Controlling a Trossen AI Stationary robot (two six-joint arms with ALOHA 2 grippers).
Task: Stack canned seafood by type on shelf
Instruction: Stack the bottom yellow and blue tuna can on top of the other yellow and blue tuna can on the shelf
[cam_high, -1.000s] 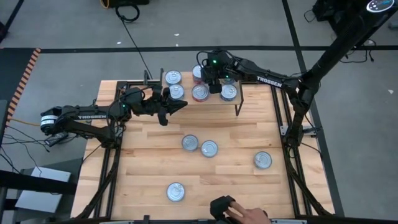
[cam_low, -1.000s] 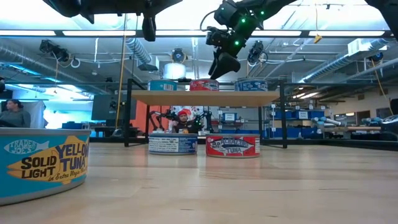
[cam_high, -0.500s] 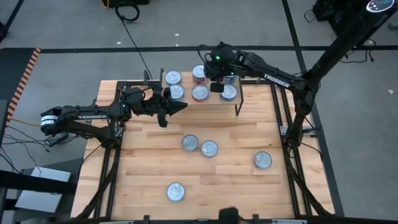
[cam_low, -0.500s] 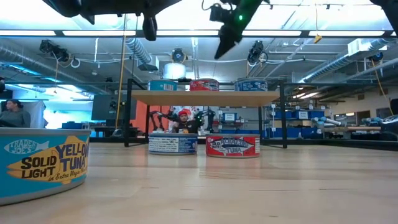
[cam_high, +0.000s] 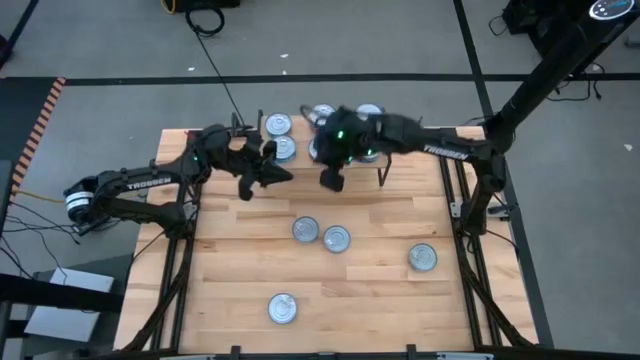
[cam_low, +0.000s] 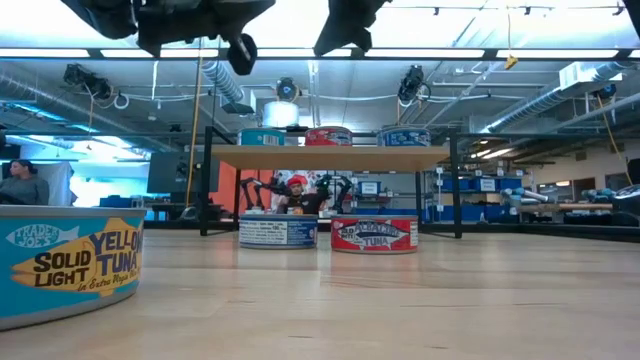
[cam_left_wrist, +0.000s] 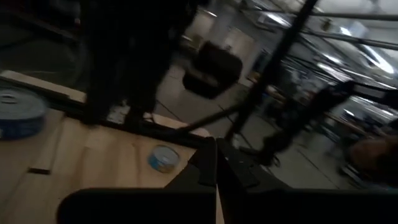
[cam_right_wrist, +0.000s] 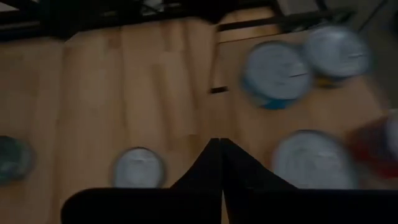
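The shelf (cam_high: 395, 150) stands at the table's far edge, its plank (cam_low: 330, 157) bearing several tins of canned seafood (cam_high: 277, 124) (cam_low: 328, 136). More tins rest flat on the table: two side by side mid-table (cam_high: 305, 229) (cam_high: 337, 238), one toward the right (cam_high: 423, 257), one near the front (cam_high: 283, 308). My right gripper (cam_high: 331, 181) (cam_right_wrist: 219, 155) hangs shut and empty just in front of the shelf. My left gripper (cam_high: 283, 172) (cam_left_wrist: 216, 163) is shut and empty, left of the shelf's front.
In the low view a large blue tin (cam_low: 70, 265) stands close at the left, and two tins (cam_low: 278, 232) (cam_low: 374, 234) show below the shelf plank. Bare wood lies between the mid-table tins and the shelf. A person (cam_low: 22, 185) sits far off in the room.
My right gripper has drawn back from over the shelf's tins toward the near edge and the left, rising, rolling and shutting with nothing in it. My left gripper has barely moved, its wrist turning. A person's hand at the near edge has gone.
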